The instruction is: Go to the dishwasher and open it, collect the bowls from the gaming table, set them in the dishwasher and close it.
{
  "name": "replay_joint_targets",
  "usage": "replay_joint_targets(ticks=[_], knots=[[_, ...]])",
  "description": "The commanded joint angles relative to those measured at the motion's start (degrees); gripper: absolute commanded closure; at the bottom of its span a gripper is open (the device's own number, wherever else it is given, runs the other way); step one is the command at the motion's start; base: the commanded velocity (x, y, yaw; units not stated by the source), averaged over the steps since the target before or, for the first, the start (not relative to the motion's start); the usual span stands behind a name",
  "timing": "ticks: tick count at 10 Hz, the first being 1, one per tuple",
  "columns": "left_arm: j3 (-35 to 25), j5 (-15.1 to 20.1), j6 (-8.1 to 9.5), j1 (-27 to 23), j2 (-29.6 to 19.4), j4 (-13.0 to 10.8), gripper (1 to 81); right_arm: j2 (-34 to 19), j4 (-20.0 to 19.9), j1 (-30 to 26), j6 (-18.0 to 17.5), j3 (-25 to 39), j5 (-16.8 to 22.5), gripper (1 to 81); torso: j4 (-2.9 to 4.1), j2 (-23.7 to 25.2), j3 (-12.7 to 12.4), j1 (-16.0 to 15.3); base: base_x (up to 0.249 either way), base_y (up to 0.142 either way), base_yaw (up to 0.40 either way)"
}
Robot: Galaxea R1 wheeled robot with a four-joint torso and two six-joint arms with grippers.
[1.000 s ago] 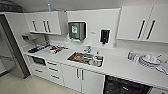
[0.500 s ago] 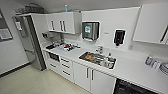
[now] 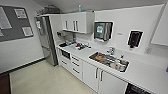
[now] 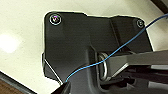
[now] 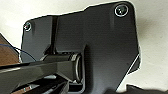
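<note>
Both hands' grip states cannot be told; the sink [image 3: 109,61] sits in the white counter [image 3: 140,72].

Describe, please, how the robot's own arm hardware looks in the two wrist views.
Each wrist view shows a wide dark plate with round silvery fittings at its corners and a jointed dark grey bar beside it. A thin blue cable runs across the left wrist's plate.

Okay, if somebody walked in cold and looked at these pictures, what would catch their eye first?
Most likely the long white kitchen counter running along the wall, with a steel sink full of dishes set into it. Next, the tall stainless fridge at the counter's far end, to the left of the white wall cabinets. On the left wall hangs a dark grey noticeboard with papers pinned on it.
</note>
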State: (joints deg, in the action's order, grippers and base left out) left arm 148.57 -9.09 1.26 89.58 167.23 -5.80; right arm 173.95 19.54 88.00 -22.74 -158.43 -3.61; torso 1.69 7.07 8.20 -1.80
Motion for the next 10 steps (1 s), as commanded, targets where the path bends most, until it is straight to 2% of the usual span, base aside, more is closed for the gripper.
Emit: replay_joint_targets(ticks=[1,10], knots=[[-0.2,2.7,-0.29,-1.9,-0.3,0.1,1.0,-1.2,1.0,-3.7,0.1,0.7,2.3,1.0,0.0,0.0,0.0,0.0,0.0,0.0,0.343],[-0.2,2.5,-0.38,-1.7,0.2,-0.6,1.0,-0.7,2.3,-3.7,0.1,0.3,2.4,1.0,0.0,0.0,0.0,0.0,0.0,0.0,0.343]])
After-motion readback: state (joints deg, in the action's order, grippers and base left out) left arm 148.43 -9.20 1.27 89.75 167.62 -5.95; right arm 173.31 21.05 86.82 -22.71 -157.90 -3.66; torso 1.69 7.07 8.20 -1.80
